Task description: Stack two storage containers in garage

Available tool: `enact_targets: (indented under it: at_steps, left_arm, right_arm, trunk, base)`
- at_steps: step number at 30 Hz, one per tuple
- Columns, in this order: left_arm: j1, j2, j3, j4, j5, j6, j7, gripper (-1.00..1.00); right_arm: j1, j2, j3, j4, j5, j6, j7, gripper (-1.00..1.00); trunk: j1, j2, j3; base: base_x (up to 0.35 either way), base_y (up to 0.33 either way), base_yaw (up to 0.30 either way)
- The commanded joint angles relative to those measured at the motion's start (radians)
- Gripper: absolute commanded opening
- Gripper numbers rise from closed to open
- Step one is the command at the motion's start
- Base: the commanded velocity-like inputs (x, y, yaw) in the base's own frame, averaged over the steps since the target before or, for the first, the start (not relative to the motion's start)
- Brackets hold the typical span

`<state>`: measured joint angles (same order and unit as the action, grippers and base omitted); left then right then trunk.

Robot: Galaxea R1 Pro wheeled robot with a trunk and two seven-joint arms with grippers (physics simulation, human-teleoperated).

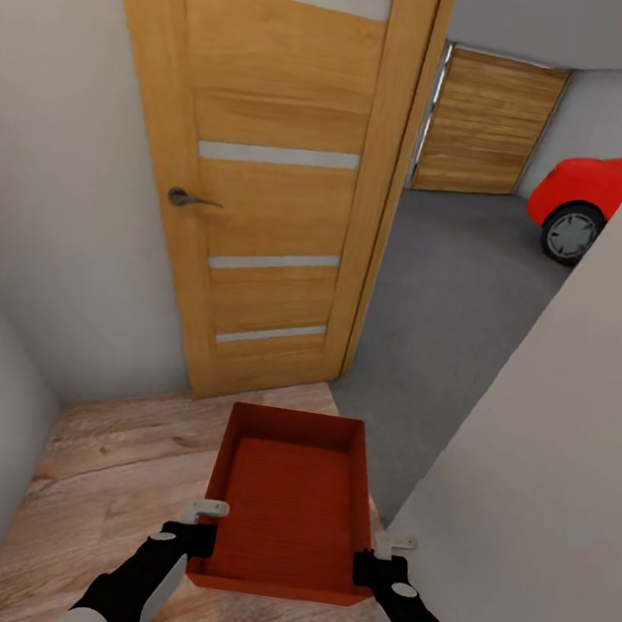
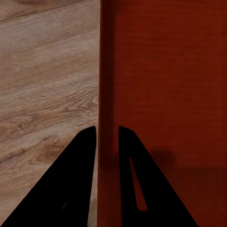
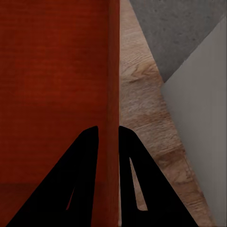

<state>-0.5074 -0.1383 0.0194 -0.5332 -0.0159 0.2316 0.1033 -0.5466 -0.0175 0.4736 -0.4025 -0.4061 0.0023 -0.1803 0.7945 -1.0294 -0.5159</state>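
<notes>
Both arms reach forward — left gripper (image 1: 195,530), right gripper (image 1: 376,558) pinching container (image 1: 288,497) walls.

Red car (image 1: 590,208): only its front wheel and nose visible, remainder hidden behind the right-hand wall (image 1: 566,469); wooden door (image 1: 274,156) cropped at the top edge; both forearms cropped at the bottom edge.

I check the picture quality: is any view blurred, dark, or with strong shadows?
Head view: sharp, evenly lit, soft shadow only inside the red bin. Left wrist view: fingers are black silhouettes, shadow along the bin wall. Right wrist view: fingers equally black; floor grain clear.
</notes>
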Motion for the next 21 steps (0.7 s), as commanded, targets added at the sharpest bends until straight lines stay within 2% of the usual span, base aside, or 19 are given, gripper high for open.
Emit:
enact_targets:
  at_steps: [1,17,21]
  left_arm:
    - [0.0,0.001,0.002,-0.005,-0.009,0.006,0.006,-1.0]
    - [0.0,0.001,0.003,-0.005,-0.009,0.006,0.008,-1.0]
    - [0.0,0.001,0.002,-0.006,-0.009,0.006,0.011,-1.0]
  right_arm:
    - [-0.001,-0.025,-0.007,0.011,-0.016,-0.001,-0.018,-1.0]
    - [-0.001,-0.024,-0.006,0.011,-0.016,-0.001,-0.017,-1.0]
    - [-0.001,-0.023,-0.007,0.011,-0.016,-0.001,-0.018,-1.0]
  trunk:
    - [0.001,-0.001,-0.001]
    - [0.001,-0.001,-0.001]
    - [0.001,-0.001,-0.001]
  base:
    - [0.253,0.217,-0.001]
    - [0.257,0.219,0.0]
    - [0.122,0.091,-0.097]
